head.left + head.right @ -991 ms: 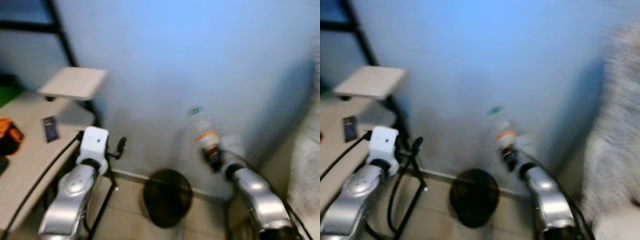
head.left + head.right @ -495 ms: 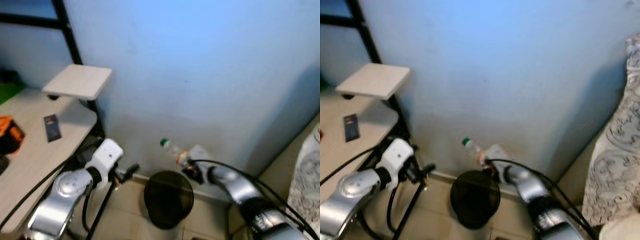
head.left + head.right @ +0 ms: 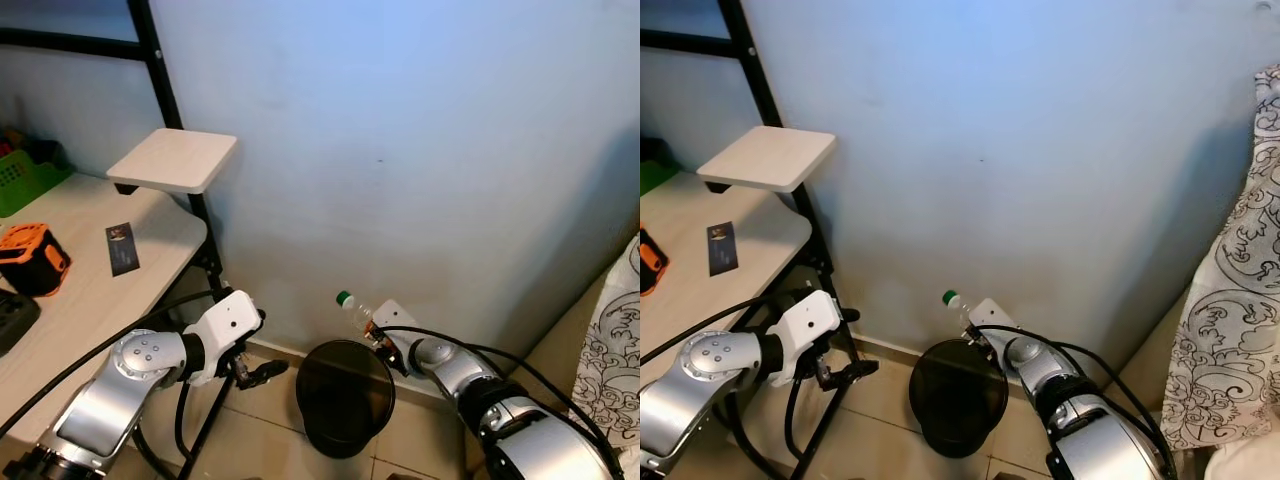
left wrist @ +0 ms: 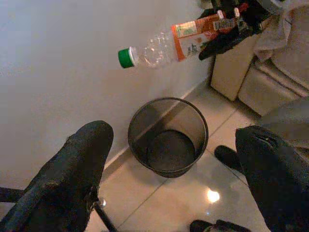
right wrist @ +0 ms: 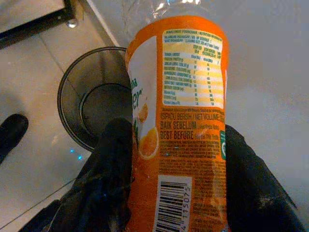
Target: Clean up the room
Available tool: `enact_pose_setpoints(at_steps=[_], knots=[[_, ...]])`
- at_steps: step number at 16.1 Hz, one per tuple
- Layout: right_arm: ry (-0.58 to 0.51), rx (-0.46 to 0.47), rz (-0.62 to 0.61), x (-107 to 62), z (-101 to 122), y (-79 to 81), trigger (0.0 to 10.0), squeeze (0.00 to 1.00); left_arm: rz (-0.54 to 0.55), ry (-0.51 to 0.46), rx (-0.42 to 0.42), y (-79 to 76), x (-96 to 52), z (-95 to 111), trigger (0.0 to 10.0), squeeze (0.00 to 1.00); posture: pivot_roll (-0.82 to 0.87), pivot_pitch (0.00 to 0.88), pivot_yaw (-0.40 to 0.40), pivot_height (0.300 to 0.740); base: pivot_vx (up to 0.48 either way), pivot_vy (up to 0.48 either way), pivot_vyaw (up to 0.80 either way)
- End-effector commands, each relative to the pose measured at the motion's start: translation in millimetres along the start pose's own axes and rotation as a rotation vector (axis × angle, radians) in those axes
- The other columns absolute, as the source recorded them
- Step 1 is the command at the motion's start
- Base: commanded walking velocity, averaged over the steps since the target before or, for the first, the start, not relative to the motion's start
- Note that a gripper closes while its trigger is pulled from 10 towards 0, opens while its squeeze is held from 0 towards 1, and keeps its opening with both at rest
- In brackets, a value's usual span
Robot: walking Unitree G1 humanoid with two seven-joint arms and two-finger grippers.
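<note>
- One clear plastic bottle with a green cap and an orange label is in the right gripper; the two black fingers press against either side of the label, clamped tight around the lower body.
- The bottle is held in the air, tilted, cap end pointing up and toward the robot's left, above the far-right rim of the bin and close to the blue wall (the left wrist view shows it well clear of the bin's mouth, not touching it).
- One round black mesh waste bin stands on the tiled floor against the wall, upright, with nothing visible inside.
- The left gripper hangs beside the counter's black frame, to the left of the bin; its two fingers are spread wide apart and hold nothing.
- On the pale counter at left lie one orange-and-black case, one small dark card, and one dark object at the edge of view; one green basket sits further back.
- One small square shelf juts out from the black upright post.
- One patterned white-and-grey fabric hangs at far right.
</note>
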State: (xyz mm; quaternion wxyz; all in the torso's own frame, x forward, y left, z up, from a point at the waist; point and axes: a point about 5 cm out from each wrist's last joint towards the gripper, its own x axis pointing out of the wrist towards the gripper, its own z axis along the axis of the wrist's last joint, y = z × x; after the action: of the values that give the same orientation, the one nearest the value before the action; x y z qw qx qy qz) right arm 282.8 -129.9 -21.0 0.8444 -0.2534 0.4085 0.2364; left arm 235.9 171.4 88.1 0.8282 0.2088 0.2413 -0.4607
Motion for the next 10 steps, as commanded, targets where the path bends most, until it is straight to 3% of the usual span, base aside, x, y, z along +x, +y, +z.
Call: enact_pose_setpoints(at_steps=[1,2,8,10], knots=[[-0.033,0.019,-0.004,-0.1,9,-1.9,10.0,0.85,-0.005,0.006,0.025,2.6,-0.8,2,10.0,0.0,0.01,0.0,0.026,0.74,0.0,0.0,0.0],[-0.036,0.026,0.004,0.1,10,-0.7,10.0,1.0,-0.007,0.008,0.026,2.7,-0.7,2,10.0,0.0,0.01,0.0,0.026,0.74,0.0,0.0,0.0],[-0.045,0.044,0.021,2.1,6,7.2,10.0,1.0,-0.009,0.01,0.024,1.2,0.8,1,10.0,0.0,0.0,0.0,0.032,0.74,0.0,0.0,0.0],[-0.047,0.103,0.035,2.3,0,9.2,10.0,1.0,-0.005,0.009,0.017,-0.5,1.1,0,10.0,0.0,-0.01,0.0,0.038,0.74,0.0,0.0,0.0]])
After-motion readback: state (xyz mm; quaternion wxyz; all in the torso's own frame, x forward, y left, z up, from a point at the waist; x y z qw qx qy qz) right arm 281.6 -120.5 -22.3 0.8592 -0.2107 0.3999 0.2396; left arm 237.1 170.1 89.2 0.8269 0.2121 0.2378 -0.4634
